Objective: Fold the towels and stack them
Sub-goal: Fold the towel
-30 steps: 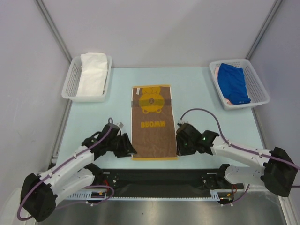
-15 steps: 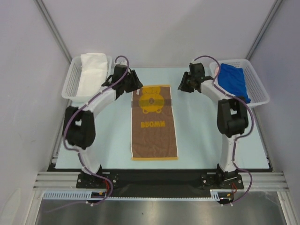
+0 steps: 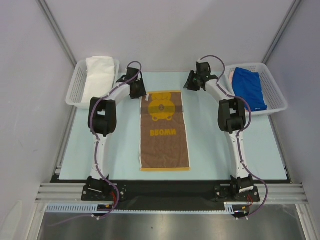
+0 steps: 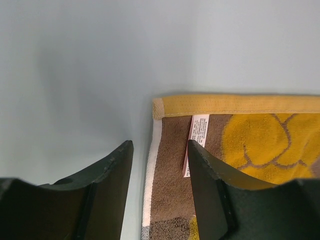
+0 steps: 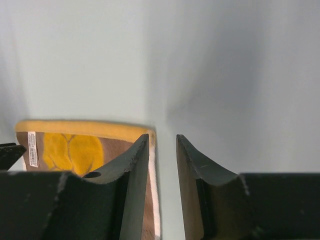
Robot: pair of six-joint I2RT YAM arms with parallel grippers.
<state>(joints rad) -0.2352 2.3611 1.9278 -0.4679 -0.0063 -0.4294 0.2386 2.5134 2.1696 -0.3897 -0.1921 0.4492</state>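
Plain grey walls (image 3: 160, 35) with slanting metal struts (image 3: 57, 32) enclose a pale blue table (image 3: 225, 150), evenly lit.

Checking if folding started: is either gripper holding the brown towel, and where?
Nothing held: left gripper and right gripper stand open at far corners of the brown towel.

Top cam: fixed, high, behind arm bases, looks down & fwd from far off. Takes in whole table (image 3: 225, 145), both white mesh baskets (image 3: 75, 92), full brown bear towel (image 3: 165, 130).

L wrist cam: v. close, low, looks out past L gripper (image 4: 160, 150) at towel's far-left corner.

R wrist cam: same, past R gripper (image 5: 162, 140), at far-right corner.

Both wrist views share towel's yellow far hem (image 4: 240, 105) & care label (image 4: 196, 140). Top view covers both spots.
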